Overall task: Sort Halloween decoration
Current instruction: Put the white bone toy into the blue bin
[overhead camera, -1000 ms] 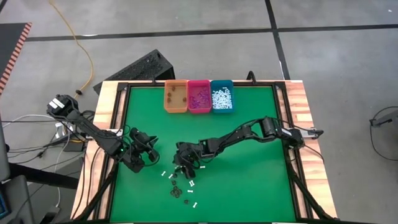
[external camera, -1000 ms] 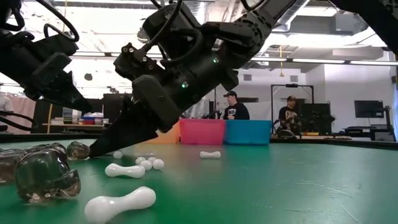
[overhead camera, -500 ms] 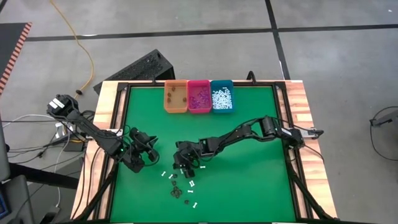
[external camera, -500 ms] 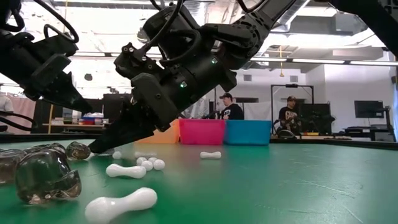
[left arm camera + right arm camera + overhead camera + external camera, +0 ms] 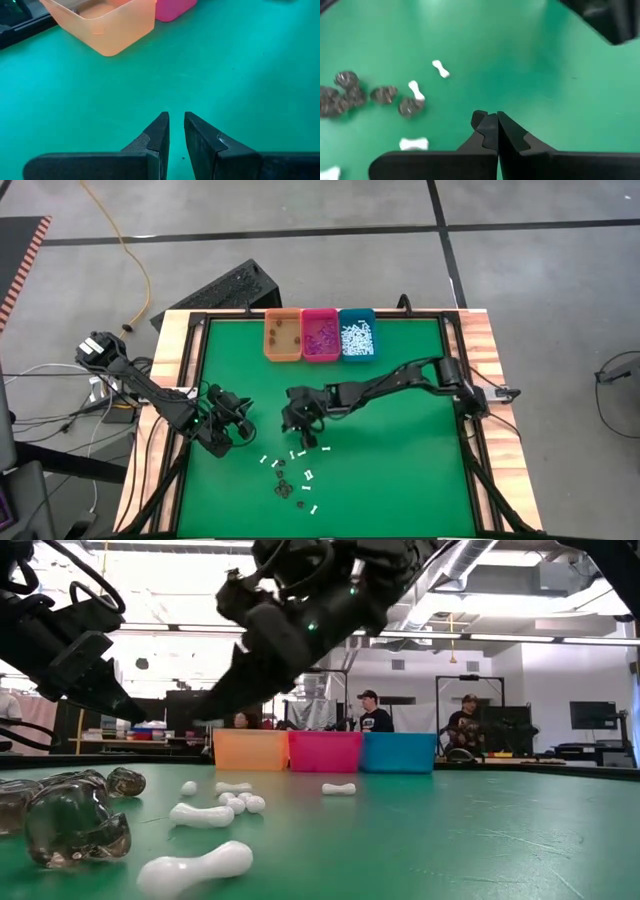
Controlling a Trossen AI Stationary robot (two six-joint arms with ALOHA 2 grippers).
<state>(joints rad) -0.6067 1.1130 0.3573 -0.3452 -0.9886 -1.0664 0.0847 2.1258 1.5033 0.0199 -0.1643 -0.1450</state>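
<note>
Nearest my low camera, on the green counter, I log a scatter of decorations: white bone-shaped sticks and dark translucent skull-like lumps, lying loose in a cluster toward the front middle of the counter as seen from above. From the right wrist camera I count three or four white sticks and a handful of dark lumps spread on the green, some touching one another. Above and just behind that cluster hangs my right hand, lifted clear of the surface; its fingers are pressed together, and whether a piece is pinched between them I cannot tell. My left hand waits low over the left part of the counter, well apart from the cluster, its fingers nearly together with a narrow gap and nothing between them. Farther back, along the far edge, three bins stand side by side and touching: orange bin with a few dark bits inside, pink bin with purple bits, teal bin with many white sticks. Beyond the counter, in the room, I note two people among desks and screens.
</note>
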